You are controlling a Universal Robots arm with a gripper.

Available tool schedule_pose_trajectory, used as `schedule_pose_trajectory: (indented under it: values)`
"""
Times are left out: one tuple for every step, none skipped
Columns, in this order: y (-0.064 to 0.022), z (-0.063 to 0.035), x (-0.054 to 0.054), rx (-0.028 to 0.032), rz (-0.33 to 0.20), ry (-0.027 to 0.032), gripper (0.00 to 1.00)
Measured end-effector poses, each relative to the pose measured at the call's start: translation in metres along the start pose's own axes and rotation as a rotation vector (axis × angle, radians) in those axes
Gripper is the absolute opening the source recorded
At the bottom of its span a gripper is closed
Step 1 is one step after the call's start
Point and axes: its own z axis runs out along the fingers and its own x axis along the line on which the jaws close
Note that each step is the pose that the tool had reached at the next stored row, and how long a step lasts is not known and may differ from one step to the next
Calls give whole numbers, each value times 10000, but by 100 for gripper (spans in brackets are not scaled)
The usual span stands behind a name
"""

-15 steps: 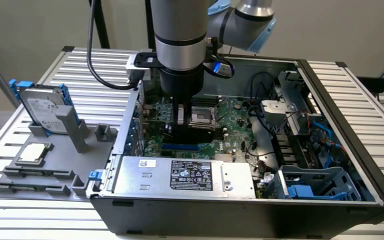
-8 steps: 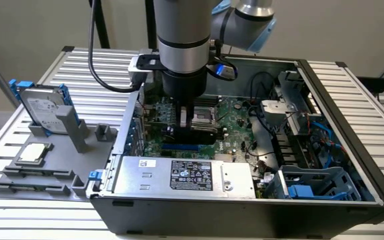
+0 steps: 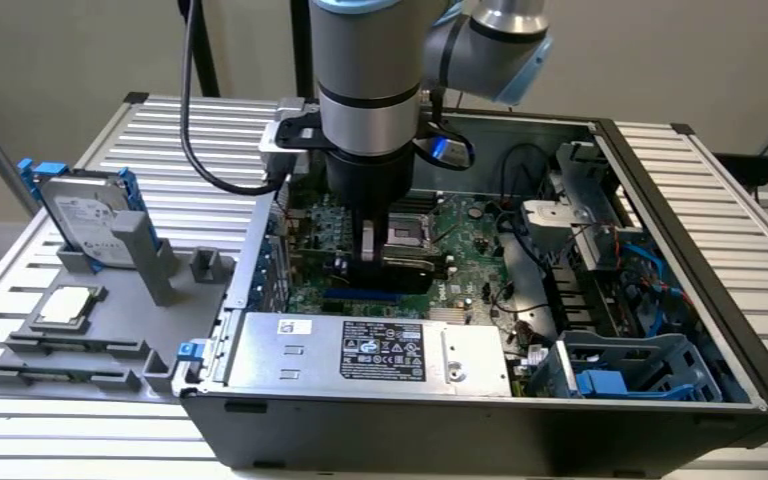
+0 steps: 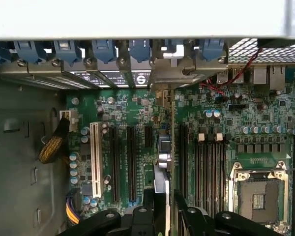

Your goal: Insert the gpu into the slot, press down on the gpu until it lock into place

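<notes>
The arm (image 3: 368, 110) reaches straight down into the open computer case (image 3: 491, 425), which lies on its side on the slatted counter (image 3: 744, 230). Its jaws are pinching the gpu (image 3: 408, 272) by its upper edge. In the wrist view the gpu (image 4: 163, 172) runs edge-on between the two black fingers (image 4: 147, 204), which press on it from both sides.

The gpu stands upright on the green motherboard (image 3: 471, 270) near the middle of the case, its black cooler face turned toward six o'clock in the exterior view. Its lower edge meets the blue slot (image 3: 357, 297), a short length of which peeks out at seven o'clock of the gpu (whether it sits fully home I cannot tell). The silvery end bracket (image 4: 174, 73) lies at the case wall, in the row of blue clips (image 4: 103, 49).

Empty black memory slots (image 4: 209, 167) run parallel to the gpu, between it and the processor socket (image 4: 258, 196). The power supply (image 3: 371, 350) lies at six o'clock of the gpu. Outside the case, at nine o'clock, a hard drive (image 3: 91, 215) with blue rails stands on a grey fixture (image 3: 37, 345).
</notes>
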Motion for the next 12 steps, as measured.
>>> schedule_pose_trajectory:
  values:
    - [0,5,0,-30,-11,-2,26]
    - [-1,10,0,-67,-24,-3,26]
    - [-1,12,0,-105,-36,-2,26]
    - [-1,16,0,-138,-51,-2,26]
    - [-3,18,0,-159,-69,-2,26]
    - [-9,19,-1,-170,-99,-4,26]
    - [-13,21,-1,-177,-147,-7,26]
    - [-17,22,-2,-183,-195,-9,26]
    - [-19,23,-3,-187,-239,-11,26]
    - [-19,23,-4,-193,-263,-12,26]
    - [-20,25,-8,-201,-268,-12,26]
    - [-20,26,-10,-209,-270,-11,26]
